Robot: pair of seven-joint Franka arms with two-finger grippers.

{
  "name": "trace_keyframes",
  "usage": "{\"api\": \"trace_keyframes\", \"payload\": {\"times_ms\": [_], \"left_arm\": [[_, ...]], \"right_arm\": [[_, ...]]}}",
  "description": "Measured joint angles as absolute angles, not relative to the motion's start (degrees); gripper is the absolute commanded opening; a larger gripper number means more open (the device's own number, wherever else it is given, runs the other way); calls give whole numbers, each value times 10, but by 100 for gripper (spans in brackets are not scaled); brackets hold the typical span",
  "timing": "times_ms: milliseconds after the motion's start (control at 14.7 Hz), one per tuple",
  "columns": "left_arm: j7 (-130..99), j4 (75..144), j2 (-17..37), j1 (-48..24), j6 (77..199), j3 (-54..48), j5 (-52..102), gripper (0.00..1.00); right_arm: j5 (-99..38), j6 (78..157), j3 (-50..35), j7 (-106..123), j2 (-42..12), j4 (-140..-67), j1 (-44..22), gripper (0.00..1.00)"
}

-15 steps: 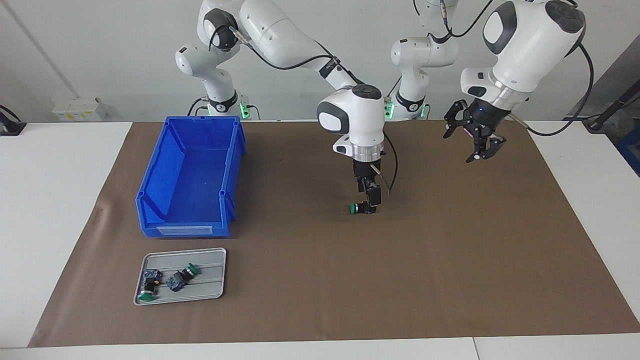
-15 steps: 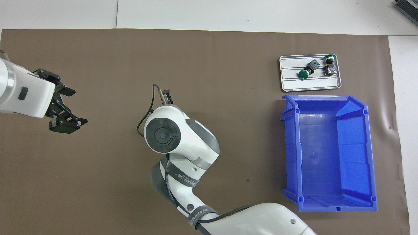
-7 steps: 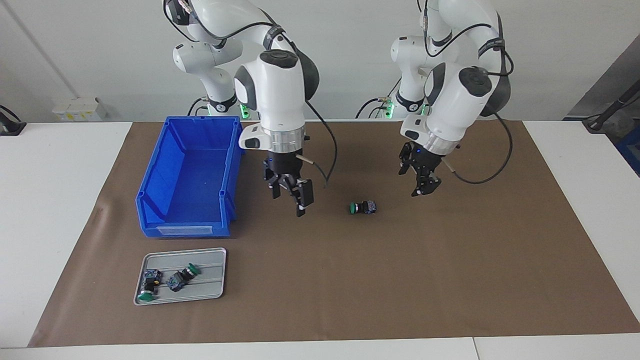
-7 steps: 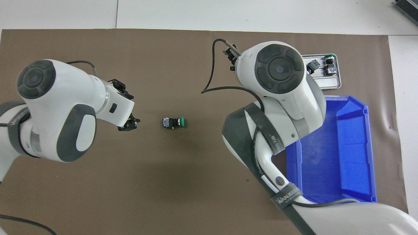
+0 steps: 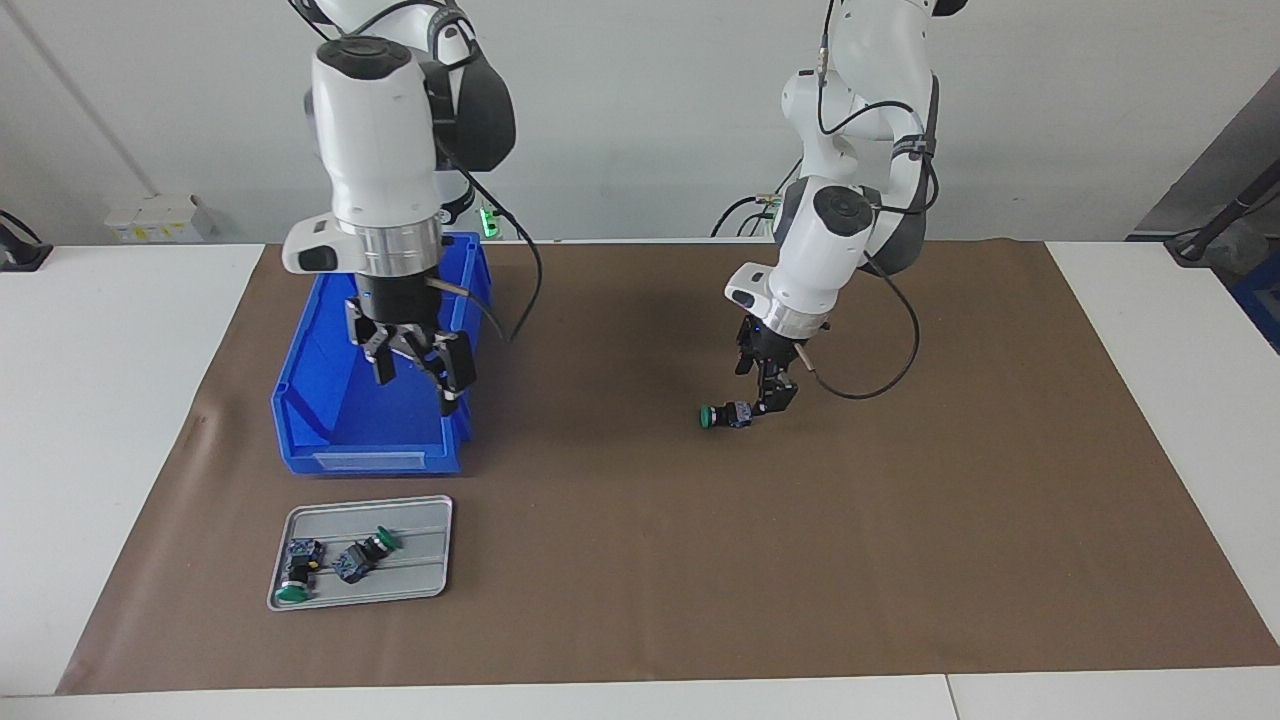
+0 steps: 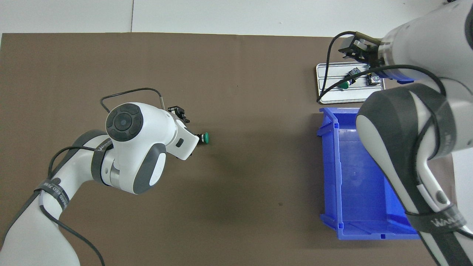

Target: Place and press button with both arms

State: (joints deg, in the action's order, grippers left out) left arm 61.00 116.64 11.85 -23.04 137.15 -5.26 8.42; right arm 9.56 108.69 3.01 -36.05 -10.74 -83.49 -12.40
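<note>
The left gripper (image 5: 770, 397), black and two-fingered on its white jointed arm, is down at the blue-grey contact-block end of the button (image 5: 724, 415), a small push-button switch with a round green mushroom cap and black cylindrical body, lying on its side on the brown paper mat (image 5: 900, 520) near the middle of the table; whether its fingers are closed on the block or merely beside it I cannot tell. Judging by its build, the button is light, rigid plastic and prone to roll on its round body, so the squarish block looks the surest hold, leaving the cap free for pressing. The right gripper (image 5: 415, 365) hangs with fingers spread above the small grey metal tray. Count: one button on the mat, two look-alike buttons (image 5: 325, 565) in one small grey metal tray (image 5: 425, 545) that lies farther from the robots than the one bin, toward the right arm's end.
</note>
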Motion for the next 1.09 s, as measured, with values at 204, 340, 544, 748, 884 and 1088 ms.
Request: {"api": "trace_keyframes", "payload": {"times_ms": [204,340,544,748,884,1088], "left_arm": [[585,1136,166,-251,1381,-52,84,77],[582,1121,190,-256,1384,-52,78,76],[577,1113,205,-258,1385,-51,74,75],[575,1113,206,-260,1385,-51,67,49],[575,1113,206,-260,1384,-51,64,0],[573,1112,206,-260,1384,-51,24,0]], "right_arm": [[78,1010,30,-234,-71,-836,-83,100],[44,945,31,-202,-46,-836,-59,100],[23,901,32,-131,-17,-849,-35,100],[23,906,33,-95,1,-882,-29,100],[25,914,35,-84,5,-893,-32,100],[25,911,38,-63,9,-893,-34,100]]}}
